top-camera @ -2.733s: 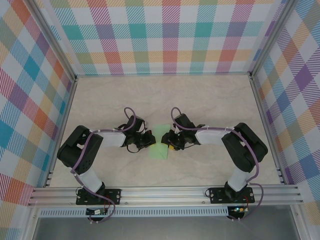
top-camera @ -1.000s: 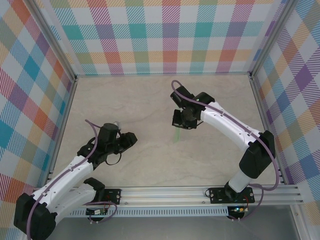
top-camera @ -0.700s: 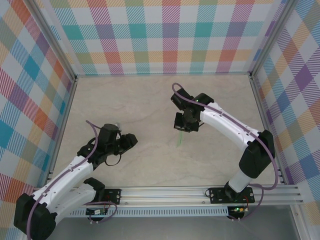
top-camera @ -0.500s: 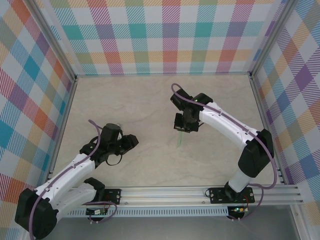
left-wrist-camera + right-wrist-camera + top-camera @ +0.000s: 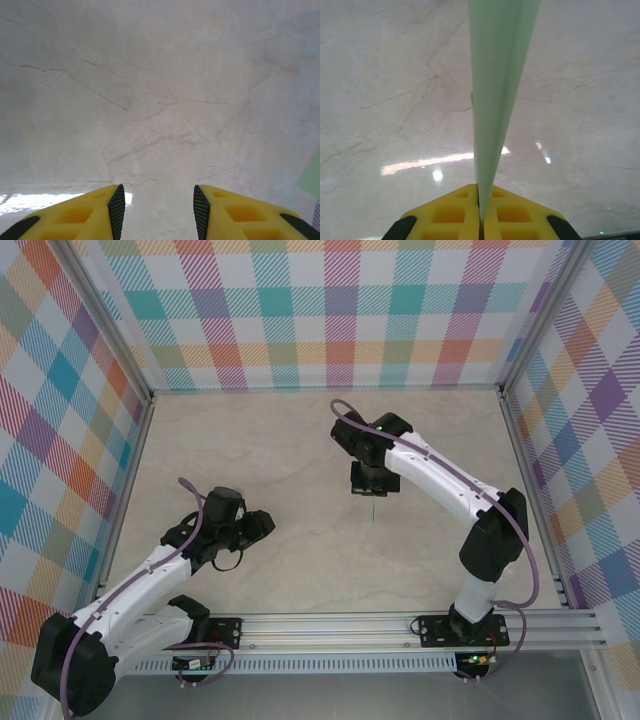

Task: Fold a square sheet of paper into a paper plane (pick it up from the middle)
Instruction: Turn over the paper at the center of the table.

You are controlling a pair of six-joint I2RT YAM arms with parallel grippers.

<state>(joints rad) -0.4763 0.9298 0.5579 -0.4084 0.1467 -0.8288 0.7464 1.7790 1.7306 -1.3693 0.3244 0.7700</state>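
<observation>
The square sheet of paper is folded into a slim pale-green paper plane (image 5: 500, 75). My right gripper (image 5: 481, 200) is shut on its narrow end, and the folded paper widens away from the fingers above the marble table. From above, the paper plane (image 5: 372, 510) shows edge-on as a thin green line below the right gripper (image 5: 371, 488), near the table's middle. My left gripper (image 5: 262, 525) sits apart at the front left, low over the table. Its jaws (image 5: 159, 212) stand open with only bare tabletop between them. A pale green patch (image 5: 312, 175) shows at the right edge of the left wrist view.
The marble tabletop (image 5: 270, 440) is bounded by aluminium rails (image 5: 330, 625) at the front and plaid walls (image 5: 330, 310) on the other sides. The right arm's links (image 5: 450, 480) stretch across the right half of the table.
The two grippers, earlier together at the paper near the front, have parted. Over the last second the right wrist turned, swinging the plane slightly right. The left arm barely moved.
</observation>
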